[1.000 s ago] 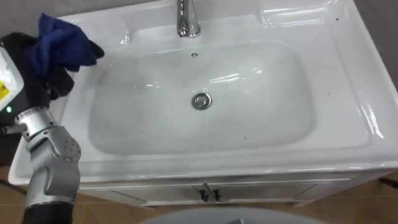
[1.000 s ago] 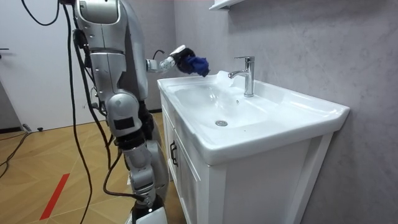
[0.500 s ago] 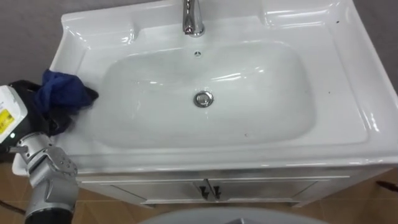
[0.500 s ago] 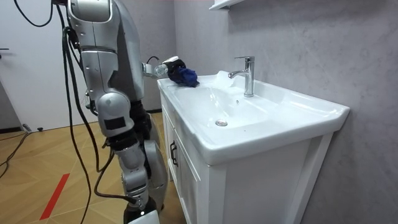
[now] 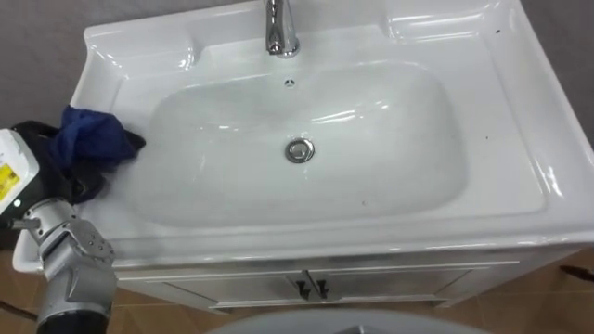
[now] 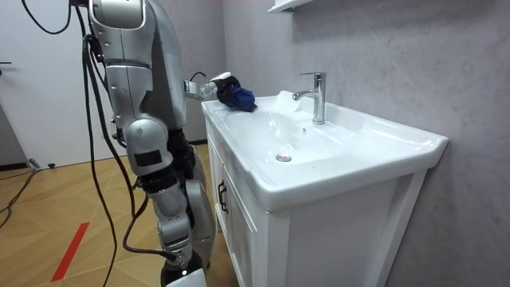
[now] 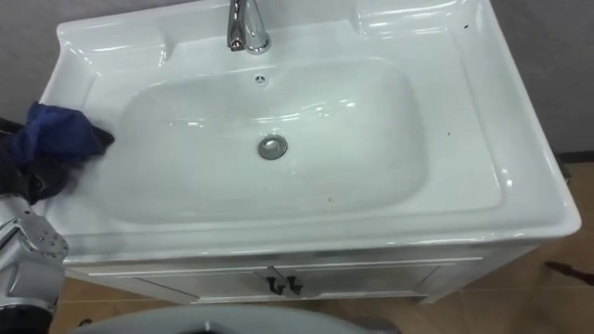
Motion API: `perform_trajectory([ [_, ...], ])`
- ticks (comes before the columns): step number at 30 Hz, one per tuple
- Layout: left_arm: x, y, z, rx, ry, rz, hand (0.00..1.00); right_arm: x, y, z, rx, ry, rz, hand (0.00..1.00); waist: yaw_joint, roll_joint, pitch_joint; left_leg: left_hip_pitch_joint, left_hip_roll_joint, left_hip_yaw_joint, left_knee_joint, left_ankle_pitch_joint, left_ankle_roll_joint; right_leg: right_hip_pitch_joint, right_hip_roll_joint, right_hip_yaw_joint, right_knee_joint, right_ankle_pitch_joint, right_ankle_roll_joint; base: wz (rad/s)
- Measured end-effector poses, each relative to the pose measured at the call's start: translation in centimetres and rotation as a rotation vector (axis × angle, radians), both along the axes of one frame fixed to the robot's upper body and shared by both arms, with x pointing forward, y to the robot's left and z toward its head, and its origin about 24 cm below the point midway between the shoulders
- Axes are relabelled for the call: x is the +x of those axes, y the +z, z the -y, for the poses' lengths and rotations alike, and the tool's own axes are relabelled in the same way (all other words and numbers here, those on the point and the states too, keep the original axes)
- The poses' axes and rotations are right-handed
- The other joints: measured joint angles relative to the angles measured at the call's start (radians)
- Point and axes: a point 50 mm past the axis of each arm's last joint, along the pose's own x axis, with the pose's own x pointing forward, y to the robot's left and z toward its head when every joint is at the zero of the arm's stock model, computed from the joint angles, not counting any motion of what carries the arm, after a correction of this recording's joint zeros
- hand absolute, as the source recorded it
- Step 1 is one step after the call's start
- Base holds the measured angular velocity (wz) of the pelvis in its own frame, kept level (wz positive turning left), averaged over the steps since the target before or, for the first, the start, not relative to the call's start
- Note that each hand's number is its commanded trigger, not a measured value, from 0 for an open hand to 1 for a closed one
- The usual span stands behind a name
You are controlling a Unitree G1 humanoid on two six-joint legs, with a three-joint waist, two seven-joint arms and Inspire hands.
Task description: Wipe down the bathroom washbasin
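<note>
We see the L hand [image 5: 67, 176] gripping one blue cloth [image 5: 93, 139] on the basin [image 5: 501, 121] rim. The cloth sits atop the fingers, bowl side. Right of the hand: one drain [image 5: 299, 150]. Beyond that, one faucet [image 5: 278, 32]. Print on the yellow wrist sticker [image 5: 7, 181] is too small to read.

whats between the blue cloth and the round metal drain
Nothing. In the left eye view only the bare sloping wall of the white ceramic basin lies between the crumpled blue cloth at its left rim and the round metal drain.
</note>
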Motion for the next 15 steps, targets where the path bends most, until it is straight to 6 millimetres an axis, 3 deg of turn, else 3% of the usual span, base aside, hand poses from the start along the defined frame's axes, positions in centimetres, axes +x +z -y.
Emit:
perform_trajectory([
  [15, 0.6, 1.3, 0.3, 0.006, -0.016, 0.062, 0.0, 0.2, 0.0, -0.1, 0.001, -0.012, 0.014, 0.0, -0.013, 0.001, -0.0007, 0.004, 0.0, 0.015, 0.0, -0.001, 0.001, 0.004, 0.0, 0.001, 0.0, 0.0, 0.0, 0.0],
])
